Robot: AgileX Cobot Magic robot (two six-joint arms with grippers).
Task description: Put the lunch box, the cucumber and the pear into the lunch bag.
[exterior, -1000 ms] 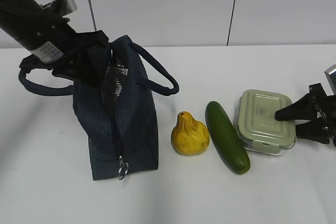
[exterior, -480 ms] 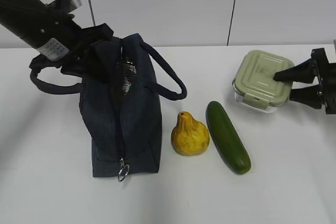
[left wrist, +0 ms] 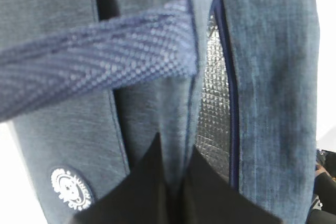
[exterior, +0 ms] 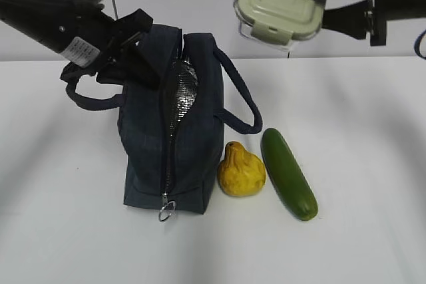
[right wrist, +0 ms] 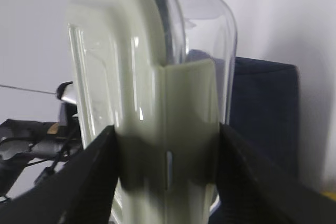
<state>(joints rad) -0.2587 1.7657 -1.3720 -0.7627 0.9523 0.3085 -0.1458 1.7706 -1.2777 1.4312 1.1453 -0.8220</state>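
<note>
1. I took the dark navy fabric lunch bag [exterior: 170, 134] with its silver foil lining as my landmark; it stood on the white counter [exterior: 346, 131], its zipper slit gaping enough to show the foil.
2. My left end effector [left wrist: 176, 182] was clenched on the bag's fabric at one lip of the slit, on the bag's far end, with one padded loop handle [left wrist: 100, 66] crossing in front of the wrist camera.
3. My right end effector [exterior: 313, 1] was grasping the clear glass lunch box with the pale sage-green snap-on lid [exterior: 283, 4], jaws pressed on lid and base at a side clip [right wrist: 186, 124]. The box hung in the air, above and to the right of the bag, well clear of the counter and not over the opening.
4. The squat, wrinkled yellow-orange pear [exterior: 241, 171] lay on the counter touching or just beside the bag's right side.
5. The long, smooth dark green cucumber [exterior: 287, 172] lay just right of the pear, farther from the bag.
6. My judgement: nothing was in the bag yet. The box was lifted but not delivered, and pear and cucumber were untouched, so most of the job remained.
</note>
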